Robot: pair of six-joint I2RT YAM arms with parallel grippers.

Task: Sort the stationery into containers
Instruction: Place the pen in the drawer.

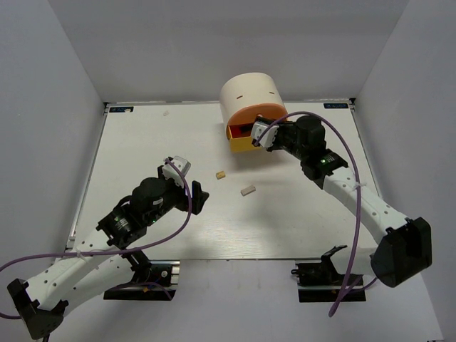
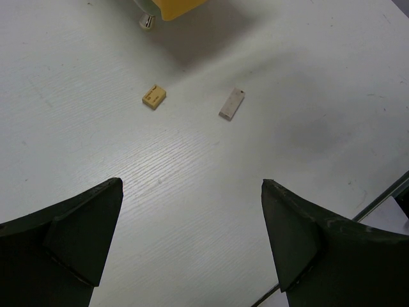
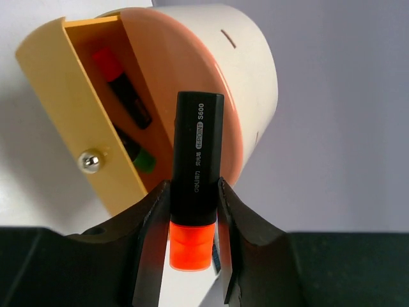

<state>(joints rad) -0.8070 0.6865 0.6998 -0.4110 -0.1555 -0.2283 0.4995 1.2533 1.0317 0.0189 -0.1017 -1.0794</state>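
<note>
At the back, just right of the middle, before the open yellow drawer (image 3: pixel 57 83), my right hand (image 3: pixel 192 214) pinches the orange-tipped highlighter (image 3: pixel 198 147). My left hand (image 2: pixel 190 185) hangs spread near the tan eraser (image 2: pixel 153 96) and grey eraser (image 2: pixel 232 103) on the counter (image 2: pixel 192 160).

The left arm (image 1: pixel 78 274) and right arm (image 1: pixel 363 203) wear white shells with black joint housings. A thin purple cable (image 1: pixel 182 221) trails along each. The left pincer (image 2: pixel 192 249) and right pincer (image 3: pixel 192 211) have dark, wedge-shaped fingers (image 2: pixel 64 236).
</note>
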